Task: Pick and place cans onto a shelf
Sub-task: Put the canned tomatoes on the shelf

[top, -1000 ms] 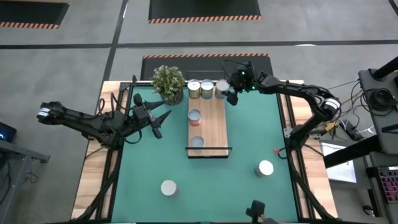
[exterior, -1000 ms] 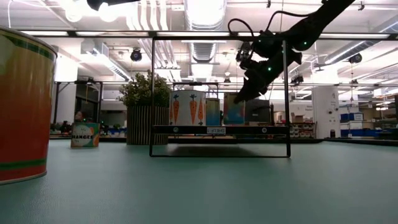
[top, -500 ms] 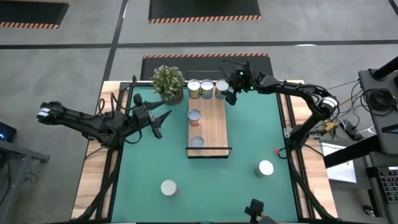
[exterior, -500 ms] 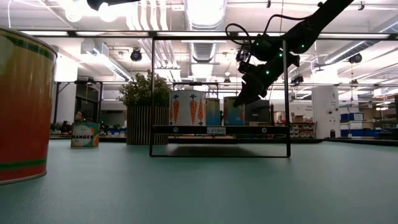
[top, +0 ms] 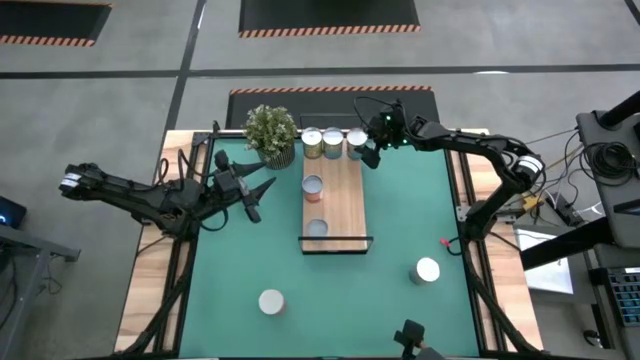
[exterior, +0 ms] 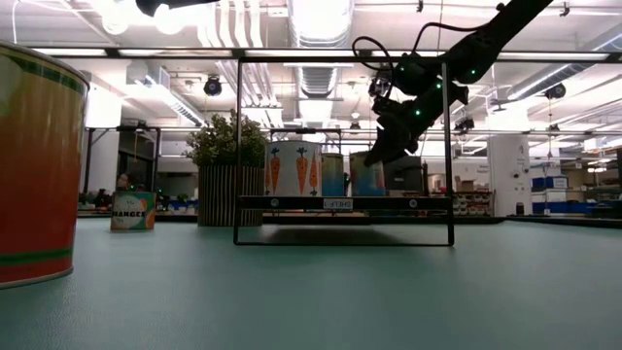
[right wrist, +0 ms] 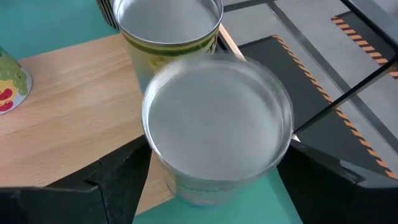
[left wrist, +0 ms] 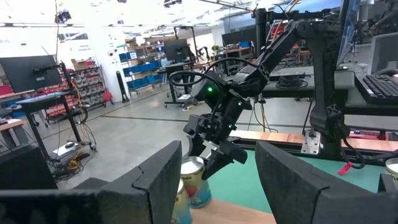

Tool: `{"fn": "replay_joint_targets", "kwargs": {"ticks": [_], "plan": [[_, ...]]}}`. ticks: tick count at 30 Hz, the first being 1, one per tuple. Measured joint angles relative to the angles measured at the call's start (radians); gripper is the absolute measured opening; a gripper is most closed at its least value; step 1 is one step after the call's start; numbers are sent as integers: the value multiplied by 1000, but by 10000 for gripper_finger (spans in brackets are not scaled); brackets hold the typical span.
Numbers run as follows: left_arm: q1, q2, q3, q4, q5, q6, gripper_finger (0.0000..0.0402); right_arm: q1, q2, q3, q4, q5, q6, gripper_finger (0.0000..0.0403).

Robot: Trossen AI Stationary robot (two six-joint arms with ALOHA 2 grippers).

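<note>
Fingers of my right gripper [right wrist: 214, 186] are spreading apart around the end can [right wrist: 217, 124], releasing it squarely on the shelf [right wrist: 68, 118].

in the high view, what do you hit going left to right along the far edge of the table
potted plant → first can → second can → third can → right gripper, its fingers around that third can
</note>
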Motion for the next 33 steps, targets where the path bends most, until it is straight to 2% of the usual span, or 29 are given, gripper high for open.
{"fn": "replay_joint_targets", "kwargs": {"ticks": [7,15,22,27,30,33], "plan": [[0,0,0,0,0,0,187,0,0,0,0,0,2,335],[0,0,0,0,0,0,187,0,-31,0,0,0,27,334],[0,0,0,0,0,0,187,0,-125,0,-7,0,84,330],[0,0,0,0,0,0,187,0,-216,0,-101,1,92,324],[0,0,0,0,0,0,187,0,-228,0,-186,3,92,309],[0,0,0,0,0,0,187,0,-201,0,-257,35,90,266]]}}
